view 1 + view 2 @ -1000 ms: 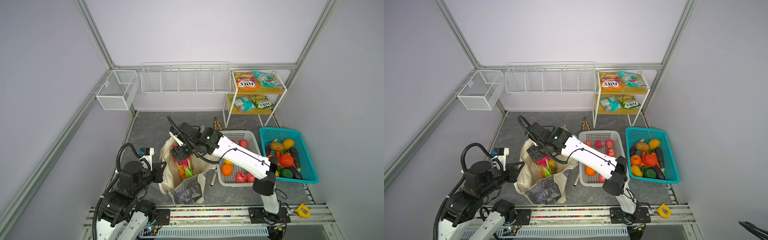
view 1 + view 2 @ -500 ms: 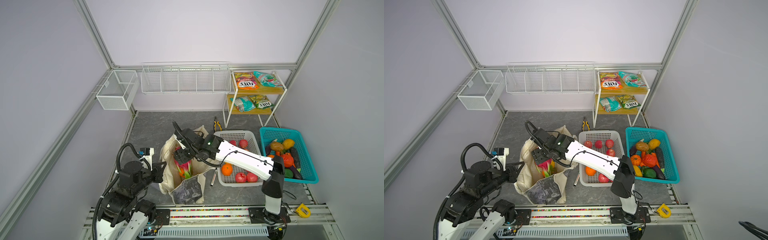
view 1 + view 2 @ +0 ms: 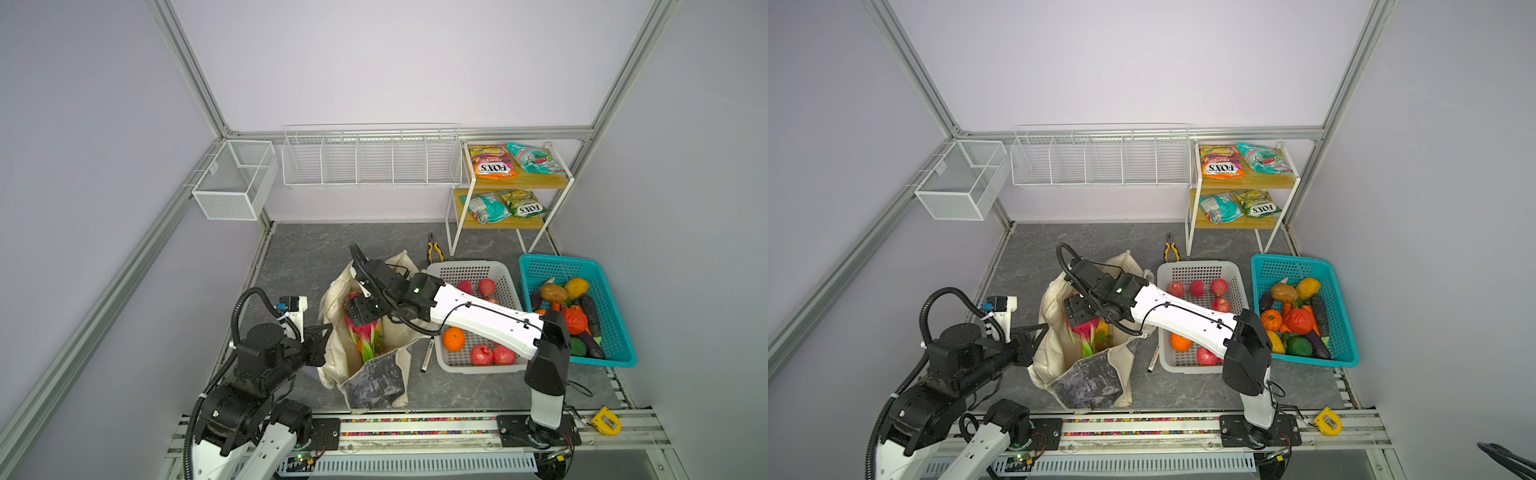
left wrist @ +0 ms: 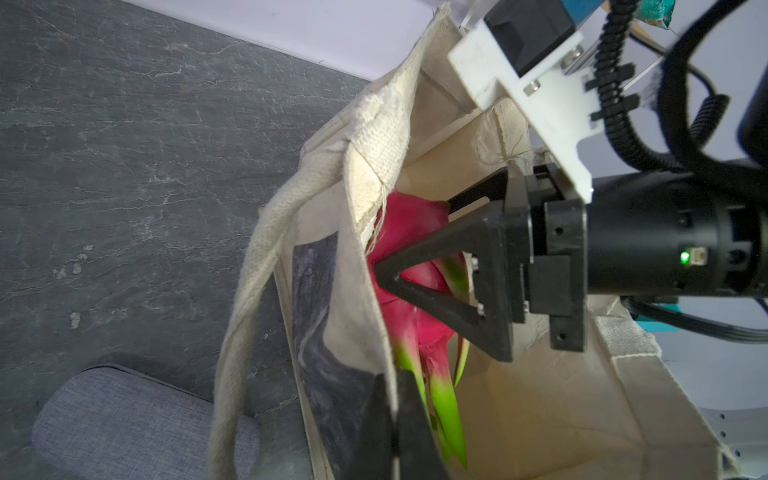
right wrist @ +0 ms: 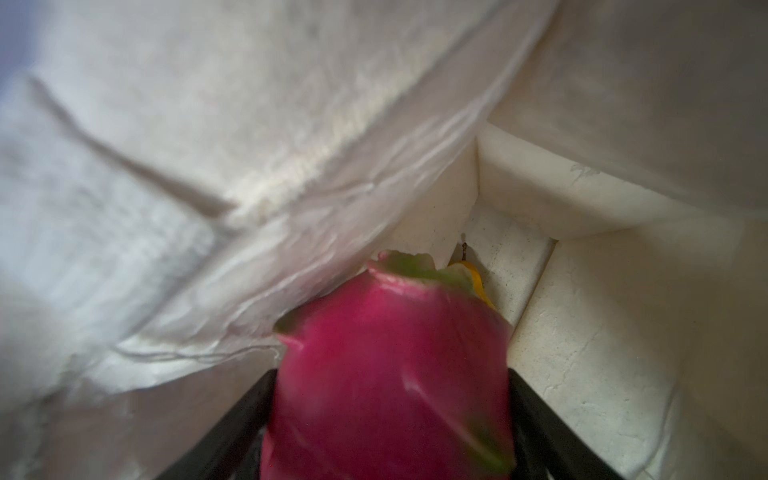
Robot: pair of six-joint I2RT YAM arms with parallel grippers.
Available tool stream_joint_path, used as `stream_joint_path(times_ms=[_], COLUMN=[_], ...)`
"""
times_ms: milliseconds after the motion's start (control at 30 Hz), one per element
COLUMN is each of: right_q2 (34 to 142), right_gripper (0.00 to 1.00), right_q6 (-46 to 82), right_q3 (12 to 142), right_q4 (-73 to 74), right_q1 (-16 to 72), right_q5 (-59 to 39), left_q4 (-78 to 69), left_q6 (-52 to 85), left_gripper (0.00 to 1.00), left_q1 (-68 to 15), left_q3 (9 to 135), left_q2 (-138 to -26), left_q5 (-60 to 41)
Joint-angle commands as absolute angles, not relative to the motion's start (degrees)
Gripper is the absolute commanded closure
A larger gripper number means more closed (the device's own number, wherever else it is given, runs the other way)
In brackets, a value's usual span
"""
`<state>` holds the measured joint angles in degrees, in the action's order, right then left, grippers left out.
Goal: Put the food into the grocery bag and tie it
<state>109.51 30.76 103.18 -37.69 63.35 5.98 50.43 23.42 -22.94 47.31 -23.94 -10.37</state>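
The right gripper [image 4: 411,235] clamped a dragon fruit [image 5: 390,374] inside the bag [image 3: 374,378]; the left gripper [image 4: 390,399] pinched its rim; release and tying apparently remained.

The grey table [image 3: 316,253] bears the bag [image 3: 376,380], a white basket [image 3: 469,266], a teal basket [image 3: 557,262], a rack [image 3: 458,226], pliers [image 3: 434,248] and a pen [image 3: 427,355].
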Motion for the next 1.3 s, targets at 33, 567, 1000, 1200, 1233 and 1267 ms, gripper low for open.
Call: stream_joint_path(times_ms=[33, 567, 1000, 1200, 1233, 1267], right_q2=[108.86, 108.59, 113.58, 113.29, 113.29, 113.29], right_gripper=[0.21, 0.20, 0.17, 0.10, 0.08, 0.05], right_q6=[32.28, 32.51, 32.96, 33.12, 32.98, 32.96], right_q3=[101.14, 95.83, 96.59, 95.78, 95.93, 96.34], right_q4=[-36.05, -38.04, -39.51, -39.50, -39.97, -40.82], right_q1=[63.02, 65.22, 65.27, 65.32, 65.30, 65.30], right_q5=[6.48, 7.38, 7.77, 8.26, 8.49, 9.05], left_q4=[49.47, 49.52, 49.57, 49.47, 49.44, 49.35], left_q6=[22.63, 22.76, 22.75, 22.68, 22.68, 22.68], left_gripper=[1.00, 1.00, 1.00, 1.00, 1.00, 1.00], left_q1=[-23.20, -23.16, -23.20, -23.18, -23.20, -23.20], left_q3=[46.95, 47.02, 47.00, 46.98, 46.92, 46.88], left_q2=[-22.97, -22.62, -22.48, -22.50, -22.55, -22.59], left_q5=[-10.46, -9.67, -9.61, -9.76, -9.76, -9.76])
